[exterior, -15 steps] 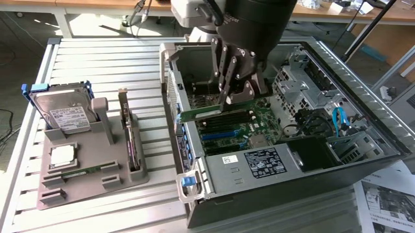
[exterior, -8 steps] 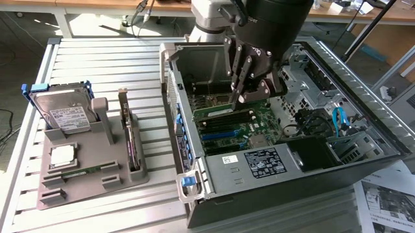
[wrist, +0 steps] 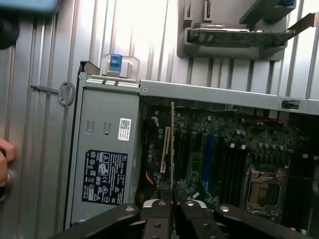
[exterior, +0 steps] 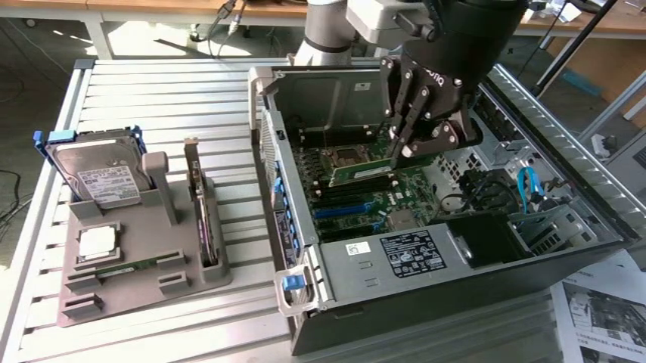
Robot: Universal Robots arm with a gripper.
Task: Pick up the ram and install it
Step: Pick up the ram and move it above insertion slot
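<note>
Your tool (exterior: 400, 154) is pinching the thin green circuit-board ram stick (wrist: 172, 144) inside the open black computer case (exterior: 454, 314), over the green motherboard (exterior: 406, 198). Pickup is done, but seating looks unfinished.

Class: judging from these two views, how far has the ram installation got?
Picked up: the ram is clamped in the gripper's fingers, off the grey holder. In hand: it hangs tilted over the motherboard inside the open computer case. Left: it does not look seated in a slot.
</note>
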